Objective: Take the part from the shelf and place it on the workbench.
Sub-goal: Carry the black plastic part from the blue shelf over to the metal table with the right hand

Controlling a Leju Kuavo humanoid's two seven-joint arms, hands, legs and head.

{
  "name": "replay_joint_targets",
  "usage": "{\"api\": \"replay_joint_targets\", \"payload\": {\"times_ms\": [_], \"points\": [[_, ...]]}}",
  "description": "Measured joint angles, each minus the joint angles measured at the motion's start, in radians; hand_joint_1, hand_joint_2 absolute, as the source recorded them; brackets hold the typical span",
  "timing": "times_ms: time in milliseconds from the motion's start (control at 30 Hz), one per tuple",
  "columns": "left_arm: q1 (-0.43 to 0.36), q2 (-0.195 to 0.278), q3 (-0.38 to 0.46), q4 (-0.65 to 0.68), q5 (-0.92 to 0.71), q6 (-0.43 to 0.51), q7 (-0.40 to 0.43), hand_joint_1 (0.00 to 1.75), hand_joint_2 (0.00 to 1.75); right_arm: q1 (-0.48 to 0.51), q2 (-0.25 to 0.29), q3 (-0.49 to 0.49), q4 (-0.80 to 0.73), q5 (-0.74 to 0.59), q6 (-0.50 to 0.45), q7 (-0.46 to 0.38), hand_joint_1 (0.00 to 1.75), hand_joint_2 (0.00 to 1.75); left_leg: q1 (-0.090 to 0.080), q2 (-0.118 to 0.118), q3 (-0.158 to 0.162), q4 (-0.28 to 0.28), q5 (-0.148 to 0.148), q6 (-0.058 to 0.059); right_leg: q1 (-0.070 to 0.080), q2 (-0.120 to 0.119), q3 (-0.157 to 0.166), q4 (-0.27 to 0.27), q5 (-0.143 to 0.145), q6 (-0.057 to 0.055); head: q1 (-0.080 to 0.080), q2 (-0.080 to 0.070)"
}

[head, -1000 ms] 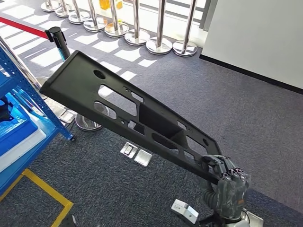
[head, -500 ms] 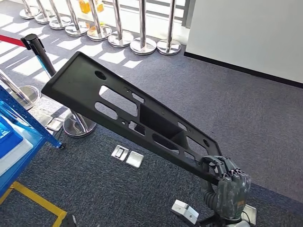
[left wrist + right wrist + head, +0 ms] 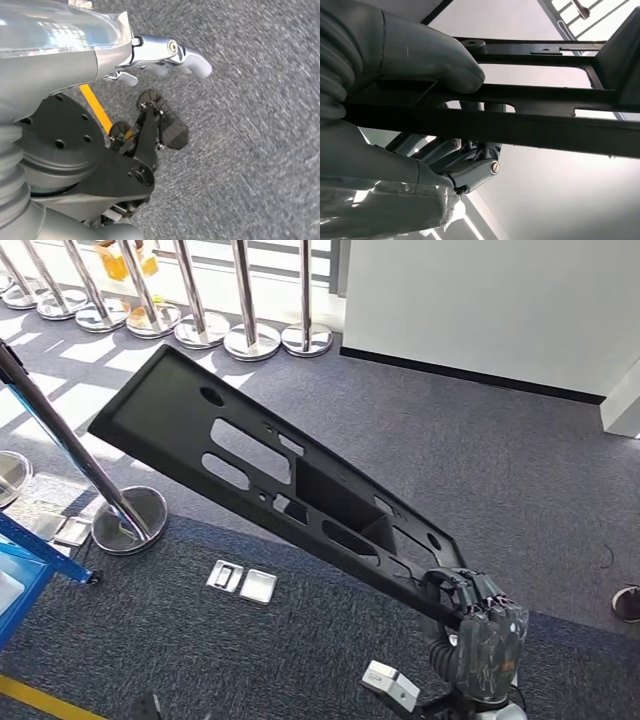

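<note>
The right hand (image 3: 477, 625) grips the near end of the part (image 3: 249, 465), a long black panel with slots and round holes, and holds it in the air above the grey carpet (image 3: 490, 470); the panel slants up and away to the left, its far end the highest point. In the right wrist view the thumb (image 3: 444, 62) presses on one face of the panel's rail (image 3: 531, 127) while the darker fingers (image 3: 471, 167) curl round the other side, so the fingers are closed on the part. The left hand (image 3: 162, 125) hangs over the carpet with its fingers spread and holding nothing. On the floor lie two small metal plates (image 3: 243, 580), a stanchion with a round base (image 3: 128, 520) stands left of them, and a row of stanchions (image 3: 204, 300) lines the far edge. A blue shelf corner (image 3: 23, 565) shows at the left, a white wall (image 3: 483, 305) beyond
</note>
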Motion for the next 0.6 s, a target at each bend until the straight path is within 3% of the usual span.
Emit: {"api": "replay_joint_targets", "payload": {"times_ms": [67, 100, 200, 233, 267, 333, 400, 467, 533, 600], "points": [[-0.002, -0.001, 0.0, 0.0, 0.0, 0.0, 0.001, 0.0, 1.75, 0.0, 0.0, 0.0, 0.0, 0.0, 0.0, -0.001, 1.75, 1.75, 0.003, 0.012, 0.004, -0.008, 0.003, 0.009, 0.0, -0.014, -0.005, 0.015, -0.016, 0.011, 0.002, 0.0], [-0.003, -0.002, 0.0, 0.0, 0.0, 0.0, 0.001, 0.0, 1.75, -0.001, 0.0, 0.0, 0.0, 0.0, 0.0, -0.003, 1.75, 1.75, 0.005, 0.019, 0.007, -0.012, 0.004, 0.013, 0.0, -0.031, -0.02, 0.049, -0.037, 0.017, 0.003, 0.0], [-0.001, -0.002, 0.0, 0.0, 0.0, 0.001, 0.002, 0.0, 1.75, -0.001, 0.0, 0.0, 0.0, -0.001, 0.0, -0.007, 1.75, 1.75, 0.005, 0.044, 0.011, -0.014, 0.0, 0.02, -0.009, -0.073, -0.109, 0.231, -0.118, 0.034, 0.006, 0.0], [0.0, -0.002, 0.0, 0.0, 0.0, 0.001, 0.003, 0.0, 1.75, 0.0, 0.0, -0.001, 0.0, -0.001, 0.0, -0.007, 1.75, 1.75, 0.006, 0.051, 0.012, -0.014, -0.002, 0.02, -0.013, -0.076, -0.131, 0.268, -0.124, 0.038, 0.006, 0.0], [0.0, -0.002, 0.0, 0.0, 0.0, 0.001, 0.003, 0.0, 1.75, 0.001, 0.0, -0.001, 0.0, -0.001, 0.0, -0.008, 1.75, 1.75, 0.006, 0.058, 0.014, -0.014, -0.004, 0.019, -0.016, -0.079, -0.135, 0.271, -0.111, 0.043, 0.006, 0.0], [0.0, -0.002, 0.0, 0.0, 0.0, 0.001, 0.003, 0.0, 1.75, 0.001, 0.0, -0.001, 0.0, -0.001, 0.0, -0.008, 1.75, 1.75, 0.008, 0.07, 0.024, -0.014, -0.01, 0.013, -0.02, -0.095, -0.087, 0.165, -0.039, 0.047, 0.006, 0.0], [0.0, -0.002, 0.0, 0.0, 0.0, 0.001, 0.003, 0.0, 1.75, 0.0, 0.0, -0.001, 0.0, 0.0, 0.0, -0.009, 1.75, 1.75, 0.005, 0.079, 0.033, -0.013, -0.018, 0.004, -0.016, -0.121, -0.028, 0.042, 0.009, 0.042, 0.005, 0.0], [0.0, -0.002, 0.0, 0.0, 0.0, 0.001, 0.003, 0.0, 1.75, 0.0, 0.0, -0.001, -0.001, 0.0, 0.0, -0.009, 1.75, 1.75, 0.002, 0.089, 0.038, -0.014, -0.024, -0.007, -0.008, -0.129, -0.012, 0.004, 0.009, 0.03, 0.004, 0.0], [-0.001, -0.002, 0.0, 0.0, 0.0, 0.001, 0.003, 0.0, 1.75, 0.002, 0.0, -0.002, -0.002, 0.0, 0.0, -0.009, 1.75, 1.75, 0.005, 0.098, 0.046, -0.017, -0.03, -0.02, -0.008, -0.115, -0.009, -0.001, 0.01, 0.014, 0.003, 0.0], [-0.001, -0.002, 0.0, 0.0, 0.0, 0.001, 0.003, 0.0, 1.75, 0.001, 0.002, -0.002, -0.004, 0.0, 0.0, -0.009, 1.75, 1.75, 0.008, 0.083, 0.036, 0.02, -0.059, -0.027, -0.011, -0.101, -0.002, -0.009, 0.013, -0.002, 0.003, 0.0]]}}
